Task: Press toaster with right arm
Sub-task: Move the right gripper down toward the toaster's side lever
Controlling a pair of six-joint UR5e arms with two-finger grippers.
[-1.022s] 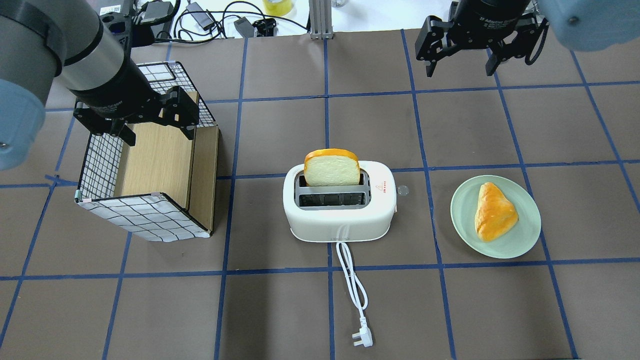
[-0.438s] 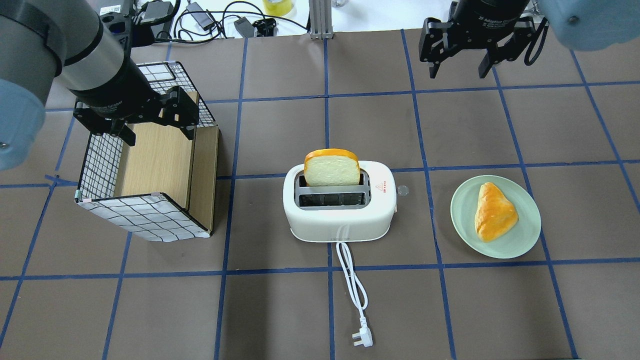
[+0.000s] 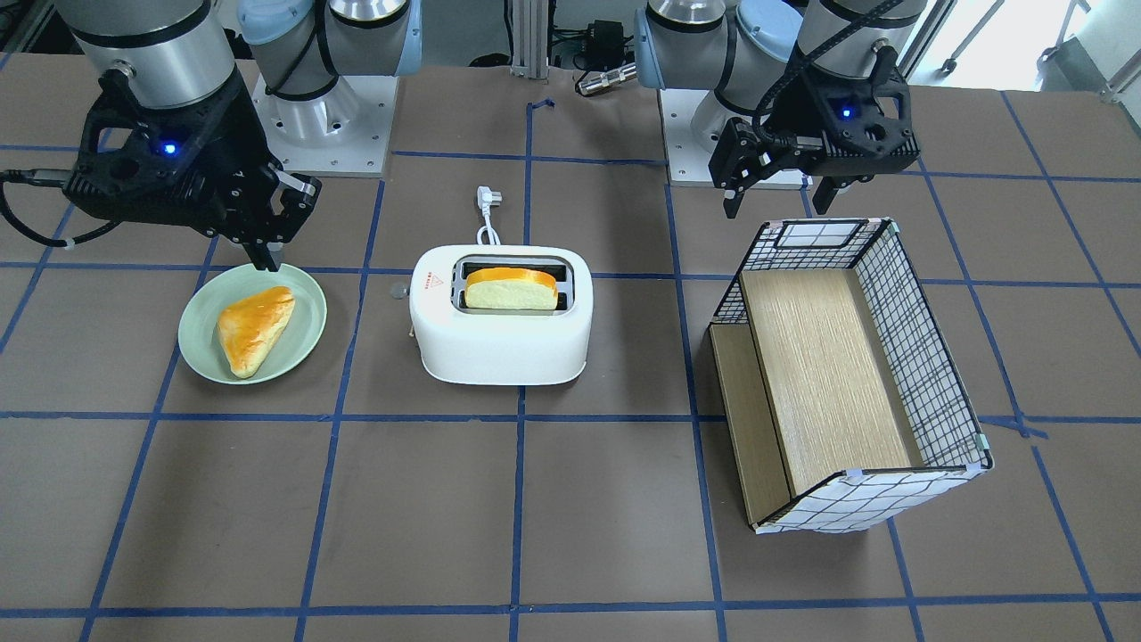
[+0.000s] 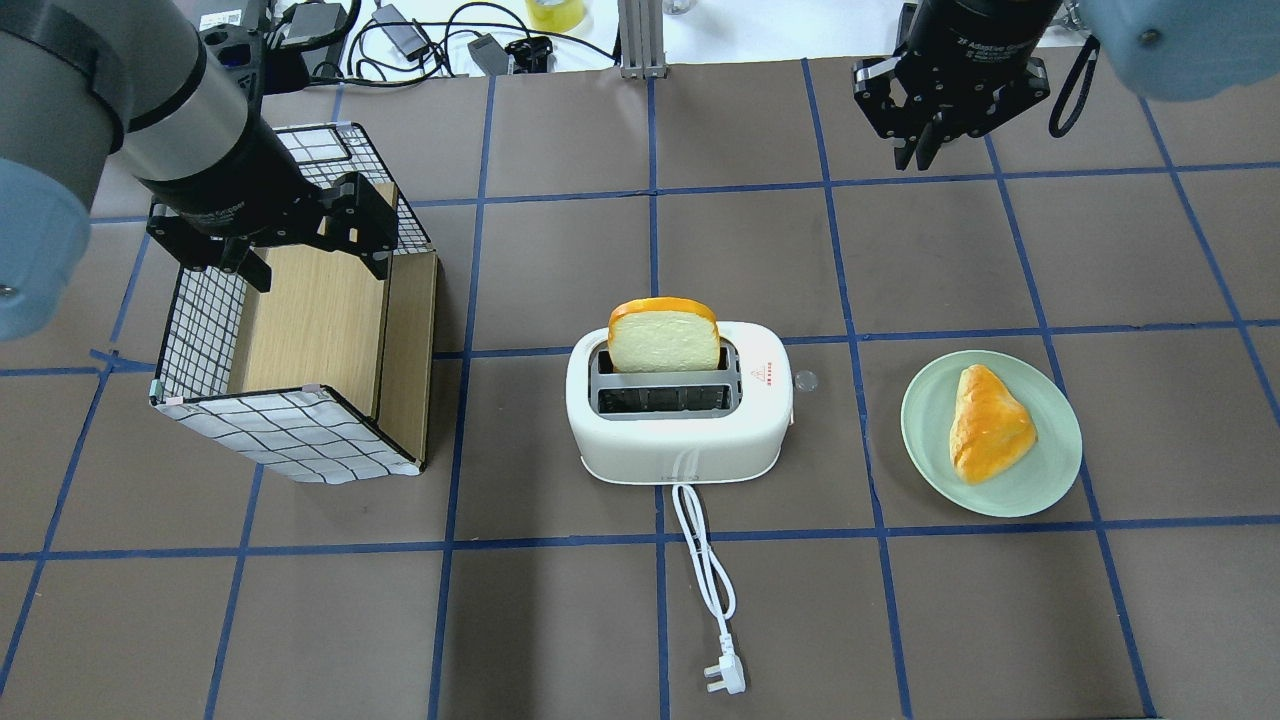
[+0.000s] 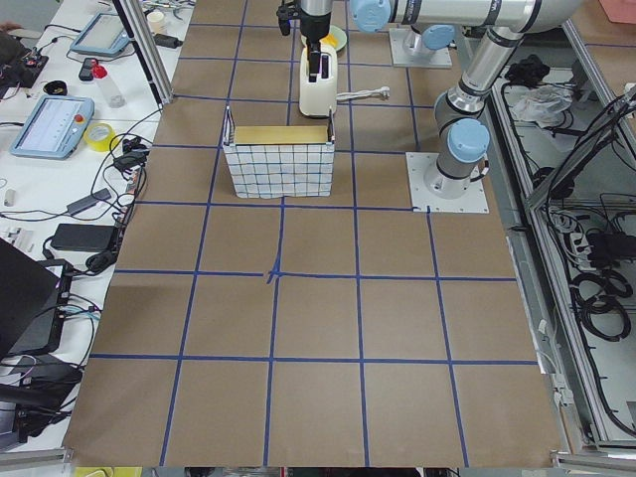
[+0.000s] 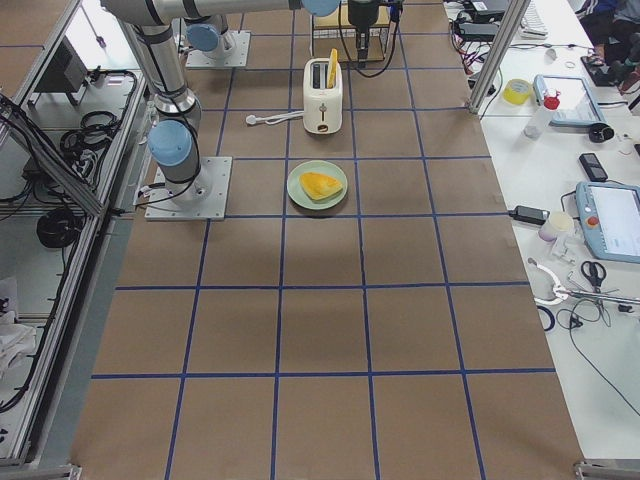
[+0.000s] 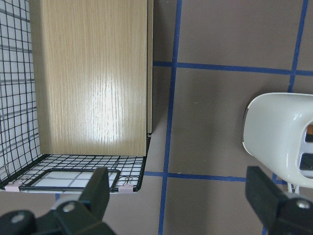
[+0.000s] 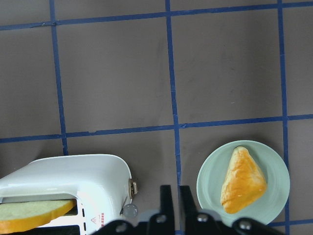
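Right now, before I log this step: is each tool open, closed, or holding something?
Left tool: open, holding nothing.
Right tool: closed, holding nothing.

The toaster (image 4: 680, 420) is smooth white plastic with a slight gloss. At its 9 o'clock, the box (image 4: 300, 430) pairs light wood-grain panels with thin black wire mesh. At 3 o'clock, a matt green plate (image 4: 1040, 480) bears a shiny glazed pastry (image 4: 988, 422). The tabletop (image 4: 900, 620) is matt brown.
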